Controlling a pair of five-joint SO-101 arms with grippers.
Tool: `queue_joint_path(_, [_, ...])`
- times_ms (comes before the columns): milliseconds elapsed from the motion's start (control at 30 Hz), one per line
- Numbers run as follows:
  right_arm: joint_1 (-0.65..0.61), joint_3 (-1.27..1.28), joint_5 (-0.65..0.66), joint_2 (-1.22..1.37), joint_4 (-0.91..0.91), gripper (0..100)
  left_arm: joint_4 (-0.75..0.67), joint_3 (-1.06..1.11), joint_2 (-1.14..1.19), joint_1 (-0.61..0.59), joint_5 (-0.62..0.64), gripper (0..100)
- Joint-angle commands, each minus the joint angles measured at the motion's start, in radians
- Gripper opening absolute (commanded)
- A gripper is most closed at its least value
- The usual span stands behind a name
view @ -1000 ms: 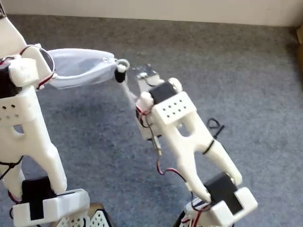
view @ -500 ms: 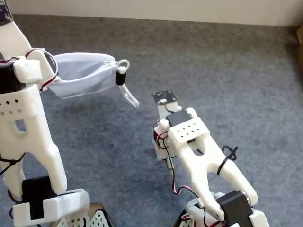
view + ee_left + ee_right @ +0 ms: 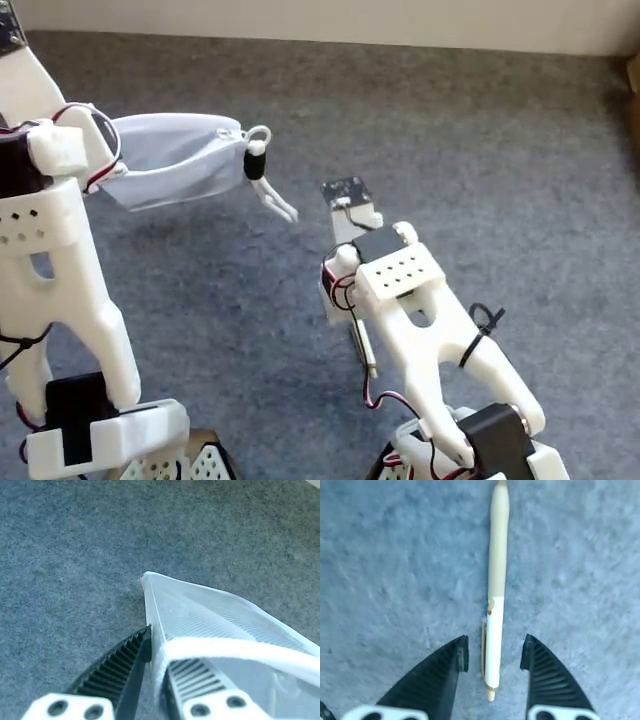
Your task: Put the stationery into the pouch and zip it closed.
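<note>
A white mesh pouch (image 3: 175,152) hangs above the carpet, and my left gripper (image 3: 152,645) is shut on its edge. In the left wrist view the pouch (image 3: 220,617) stretches away from the black finger (image 3: 117,667). Its zipper pull (image 3: 256,158) with a ring and a white tassel dangles at the end facing the right arm (image 3: 400,275). A cream-and-white pen (image 3: 496,595) lies on the carpet. My right gripper (image 3: 494,650) is open just above it, one finger on each side of the pen's white end. In the high view the pen (image 3: 362,345) pokes out beneath the right arm.
Grey carpet (image 3: 500,150) covers the floor. A pale wall base (image 3: 350,20) runs along the far side. Both arm bases stand at the near edge, with the left arm (image 3: 60,260) rising tall at the left.
The right arm has drawn back from the pouch's zipper end toward the near side and lowered. The pouch and the left arm have hardly moved.
</note>
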Motion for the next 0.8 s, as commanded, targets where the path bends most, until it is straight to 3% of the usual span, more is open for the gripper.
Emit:
queue_joint_path(0, [-0.012, -0.102, 0.005, -0.035, -0.024, 16.5, -0.006, -0.012, -0.010, -0.024, 0.003, 1])
queue_joint_path(267, [-0.010, -0.202, 0.005, 0.202, -0.159, 11.1, -0.006, 0.007, -0.013, -0.027, 0.003, 1])
queue_joint_path(767, [-0.004, -0.378, 0.005, 0.498, -0.165, 10.6, -0.008, 0.076, -0.018, -0.027, 0.000, 1])
